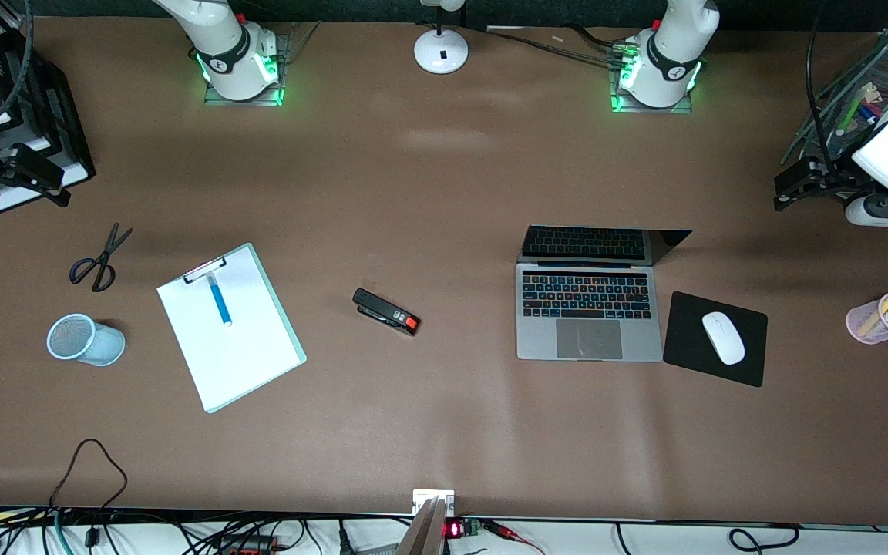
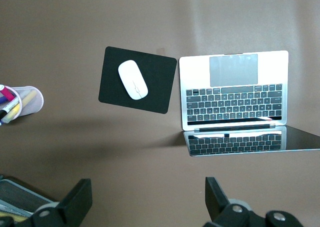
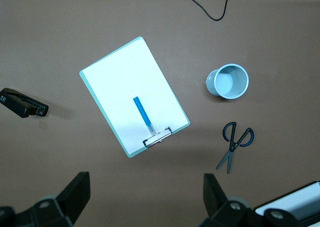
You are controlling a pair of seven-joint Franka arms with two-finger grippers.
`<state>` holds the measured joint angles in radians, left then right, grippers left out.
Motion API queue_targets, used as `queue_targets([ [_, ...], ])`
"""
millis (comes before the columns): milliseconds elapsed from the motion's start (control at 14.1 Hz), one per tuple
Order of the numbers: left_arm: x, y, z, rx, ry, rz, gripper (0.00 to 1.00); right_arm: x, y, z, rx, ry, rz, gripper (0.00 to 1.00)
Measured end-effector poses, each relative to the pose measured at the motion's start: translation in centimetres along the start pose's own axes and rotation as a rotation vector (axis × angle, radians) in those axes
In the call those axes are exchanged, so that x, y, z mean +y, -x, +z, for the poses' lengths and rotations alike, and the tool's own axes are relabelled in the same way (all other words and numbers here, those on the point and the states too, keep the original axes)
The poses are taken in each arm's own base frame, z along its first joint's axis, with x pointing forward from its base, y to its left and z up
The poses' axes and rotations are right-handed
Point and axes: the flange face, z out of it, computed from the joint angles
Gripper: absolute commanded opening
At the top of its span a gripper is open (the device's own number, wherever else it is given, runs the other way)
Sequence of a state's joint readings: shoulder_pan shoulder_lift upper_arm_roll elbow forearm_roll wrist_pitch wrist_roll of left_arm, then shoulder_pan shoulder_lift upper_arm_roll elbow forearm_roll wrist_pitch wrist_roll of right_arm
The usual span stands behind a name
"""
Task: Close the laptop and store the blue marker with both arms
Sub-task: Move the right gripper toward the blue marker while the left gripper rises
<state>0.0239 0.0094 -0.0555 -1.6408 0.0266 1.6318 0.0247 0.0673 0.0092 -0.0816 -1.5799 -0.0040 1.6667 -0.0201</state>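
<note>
The table (image 1: 444,177) is a flat, matte brown surface; cables run along its edge nearest the front camera.

Nearest that camera lies a clipboard (image 1: 232,327) with white paper and a pale teal border, set at a slant toward my right arm's end. The blue marker (image 1: 220,300) lies on the paper, one end under the metal clip. Beside the clipboard stands a pale blue mesh cup (image 1: 83,338), round and upright, and farther from the camera lie black-handled scissors (image 1: 99,260). A black stapler (image 1: 386,311) with a red end sits between clipboard and laptop.

The laptop (image 1: 589,312) stands open toward my left arm's end, silver-grey, keys lit in colours, screen dark and glossy. Just beside it a white oval mouse (image 1: 723,337) rests on a black mouse pad (image 1: 745,362). A pink pen cup (image 1: 886,316) stands well apart.

My left gripper (image 2: 147,202) hovers above the table near the laptop's screen, fingers spread wide, holding nothing. My right gripper (image 3: 145,199) hovers above the table near the clipboard, likewise wide and empty.
</note>
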Motion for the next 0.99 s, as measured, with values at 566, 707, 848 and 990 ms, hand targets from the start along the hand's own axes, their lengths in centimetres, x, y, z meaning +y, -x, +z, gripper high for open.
queue_targets([
  [566,0.0,-0.1,0.2,-0.004,0.0,0.001,1.0,0.1,-0.2,0.7,-0.013,0.009,0.0,1.0],
  [707,0.0,-0.4,0.8,-0.013,0.001,0.002,1.0,0.0,-0.8,2.0,-0.032,0.01,-0.002,1.0],
  [848,0.2,-0.8,1.3,-0.019,0.002,0.005,1.0,-0.2,-1.6,4.3,-0.067,0.011,-0.043,1.0],
  [990,0.4,-2.1,2.3,-0.032,0.005,0.01,0.7,-0.5,-2.7,7.5,-0.111,0.009,-0.114,1.0],
])
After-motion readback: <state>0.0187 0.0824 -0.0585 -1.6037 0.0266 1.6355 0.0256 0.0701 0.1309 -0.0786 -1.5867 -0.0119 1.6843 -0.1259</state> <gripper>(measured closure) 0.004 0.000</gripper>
